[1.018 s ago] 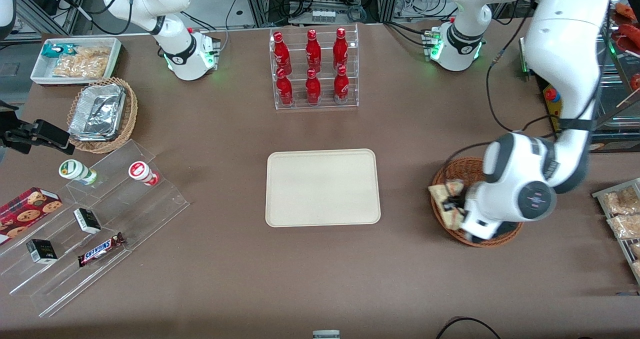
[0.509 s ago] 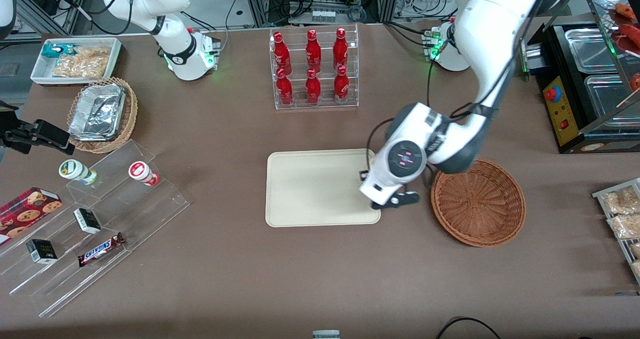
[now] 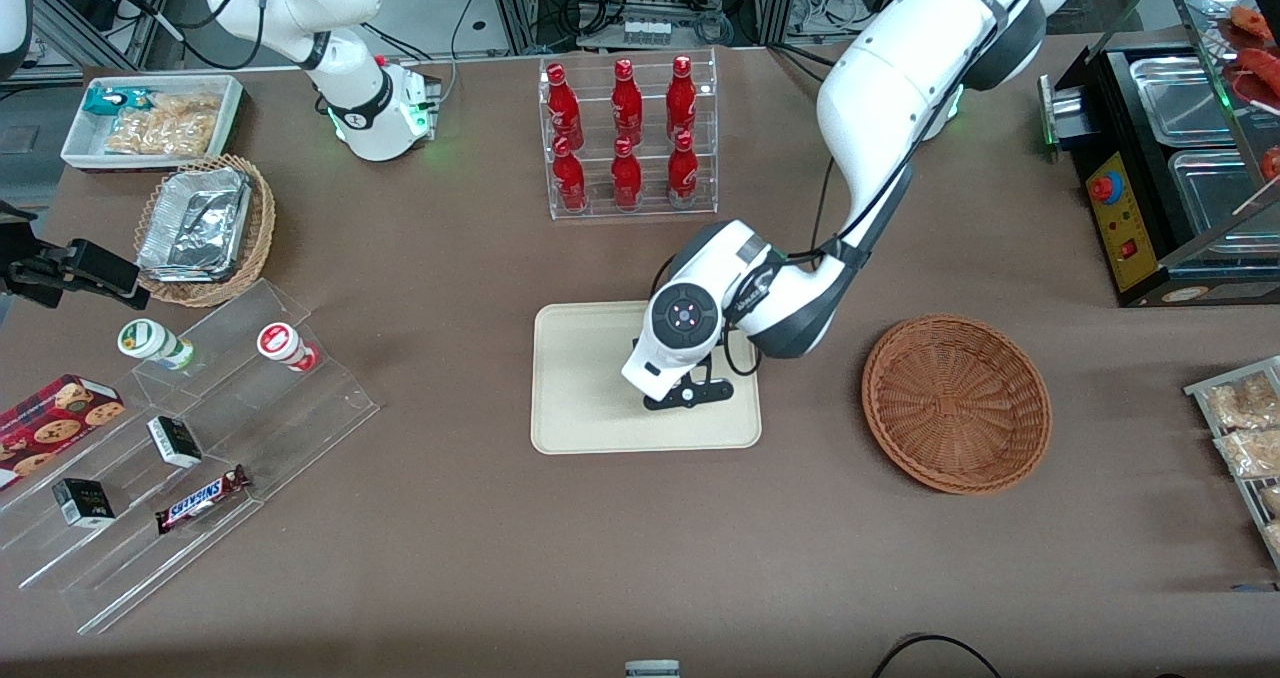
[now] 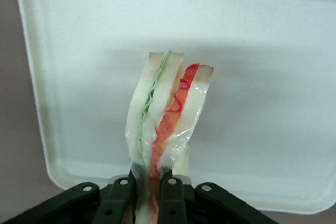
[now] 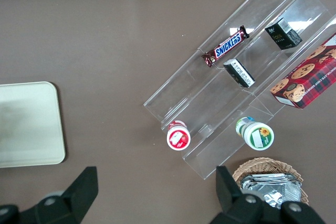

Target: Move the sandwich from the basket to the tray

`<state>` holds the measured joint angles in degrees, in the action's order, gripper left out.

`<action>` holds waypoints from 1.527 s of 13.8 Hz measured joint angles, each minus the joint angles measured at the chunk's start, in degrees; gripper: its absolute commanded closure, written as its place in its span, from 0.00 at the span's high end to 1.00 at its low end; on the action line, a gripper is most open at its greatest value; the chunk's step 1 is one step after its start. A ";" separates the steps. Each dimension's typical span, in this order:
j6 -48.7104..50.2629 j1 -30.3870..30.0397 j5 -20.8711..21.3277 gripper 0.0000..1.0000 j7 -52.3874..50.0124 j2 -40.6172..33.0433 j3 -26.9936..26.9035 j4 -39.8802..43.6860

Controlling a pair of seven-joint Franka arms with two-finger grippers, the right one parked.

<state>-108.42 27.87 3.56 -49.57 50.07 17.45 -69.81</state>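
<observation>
The gripper (image 4: pixel 149 190) hangs above the tray (image 4: pixel 273 51), fingers (image 4: pixel 122 195) clamped on the sandwich (image 4: pixel 165 114): pale bread, green and red filling along its cut edge.

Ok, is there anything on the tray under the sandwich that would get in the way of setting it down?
Nothing visible. The pincer is shut on the sandwich, held above the tray, and the tray surface around and below it looks bare in the wrist view. The basket sits apart, beside the tray.
</observation>
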 measured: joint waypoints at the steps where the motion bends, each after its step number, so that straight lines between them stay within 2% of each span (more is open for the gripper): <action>1: 0.00 0.08 0.02 0.19 0.00 1.10 0.00 0.88; 2: 0.00 0.19 0.02 0.27 0.00 1.97 0.00 1.46; 3: -0.03 0.32 0.03 0.51 0.00 2.56 0.00 1.95; 4: -0.04 0.45 0.03 0.88 -0.01 3.04 0.00 2.64; 5: -0.04 0.53 0.12 1.00 -0.02 3.31 0.00 3.16; 9: 0.36 0.53 4.61 1.00 -0.24 3.23 -0.12 5.54; 13: 6.36 -1.14 5.10 1.00 -0.33 -2.40 -1.73 8.33; 17: 17.21 -9.46 5.10 1.00 1.22 -11.75 -2.11 8.06; 21: 22.47 -21.27 4.47 1.00 14.23 -21.29 -2.17 1.22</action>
<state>-85.95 6.60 8.03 -35.34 28.77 15.27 -68.59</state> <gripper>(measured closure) 0.000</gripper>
